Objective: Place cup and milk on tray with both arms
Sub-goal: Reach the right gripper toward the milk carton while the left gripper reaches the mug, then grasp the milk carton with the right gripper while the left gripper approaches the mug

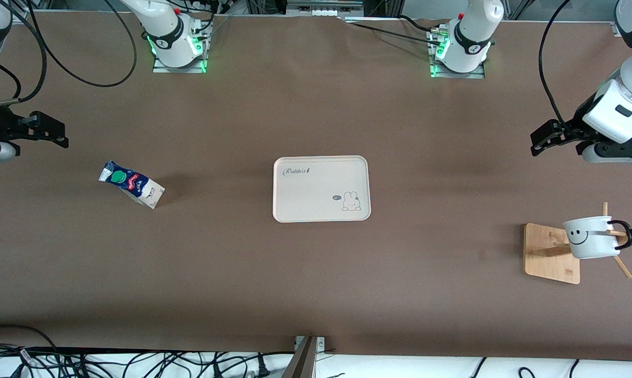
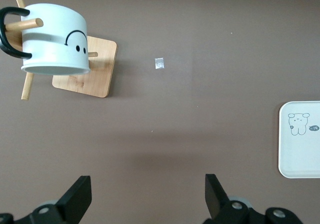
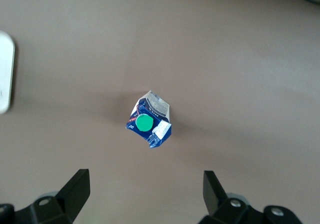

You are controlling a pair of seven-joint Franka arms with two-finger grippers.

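Observation:
The cream tray (image 1: 321,189) lies flat at the table's middle. The milk carton (image 1: 132,185), blue and white with a green cap, stands on the table toward the right arm's end. It also shows in the right wrist view (image 3: 149,120). The white smiley cup (image 1: 591,237) hangs by its black handle on a wooden rack peg toward the left arm's end, and also shows in the left wrist view (image 2: 52,39). My left gripper (image 1: 537,143) is open and empty in the air (image 2: 147,191). My right gripper (image 1: 61,135) is open and empty above the table beside the milk (image 3: 145,186).
The rack's square wooden base (image 1: 551,253) stands near the table edge at the left arm's end, with pegs sticking out. A small scrap (image 2: 159,63) lies on the table beside the base. Cables lie along the table's front edge (image 1: 137,362).

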